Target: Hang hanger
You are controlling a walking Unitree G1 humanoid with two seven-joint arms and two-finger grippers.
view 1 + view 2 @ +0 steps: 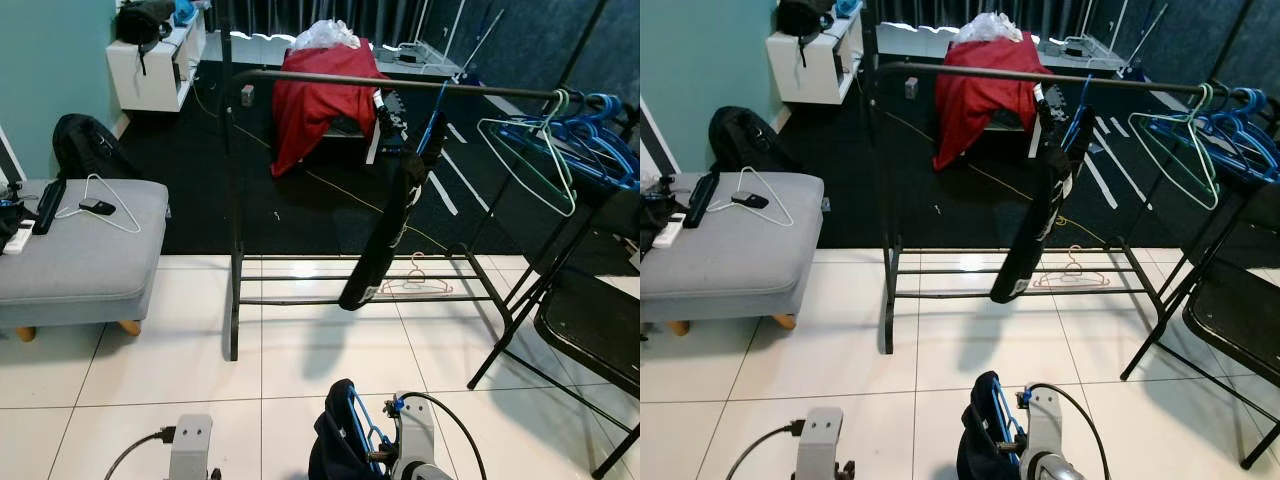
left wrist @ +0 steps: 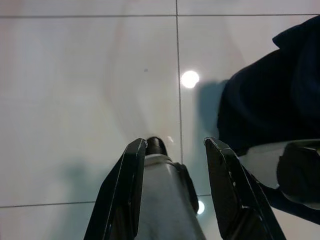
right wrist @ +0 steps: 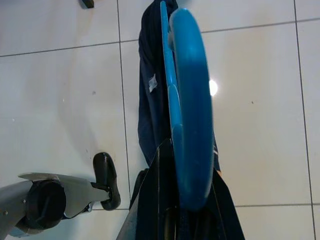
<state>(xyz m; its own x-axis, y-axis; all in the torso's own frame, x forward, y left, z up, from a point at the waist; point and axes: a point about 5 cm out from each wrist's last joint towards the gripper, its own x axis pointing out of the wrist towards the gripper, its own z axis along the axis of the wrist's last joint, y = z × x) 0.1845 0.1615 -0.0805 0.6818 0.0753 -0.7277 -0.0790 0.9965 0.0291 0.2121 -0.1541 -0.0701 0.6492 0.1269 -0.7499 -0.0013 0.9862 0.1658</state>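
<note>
Low over the tiles, right hand (image 3: 187, 220) grips blue hanger (image 3: 190, 100); left hand (image 2: 175, 165) gapes empty.

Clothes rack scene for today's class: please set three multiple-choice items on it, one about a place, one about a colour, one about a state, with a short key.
1. Where does the thin white wire hanger lie?
A. on the grey padded footstool
B. on the rack's top rail
C. on the black folding chair

2. What colour is the plastic hanger in the right gripper?
A. red
B. blue
C. white

3. What state is the left gripper in?
A. shut on a garment
B. shut on a hanger
C. open, holding nothing

Key: 1 A, the eye views show it flat on the cushion beside a small black object. 2 B, the right wrist view shows a blue hanger carrying a dark navy garment. 3 C, the left wrist view shows its fingers apart above bare white floor tiles.
</note>
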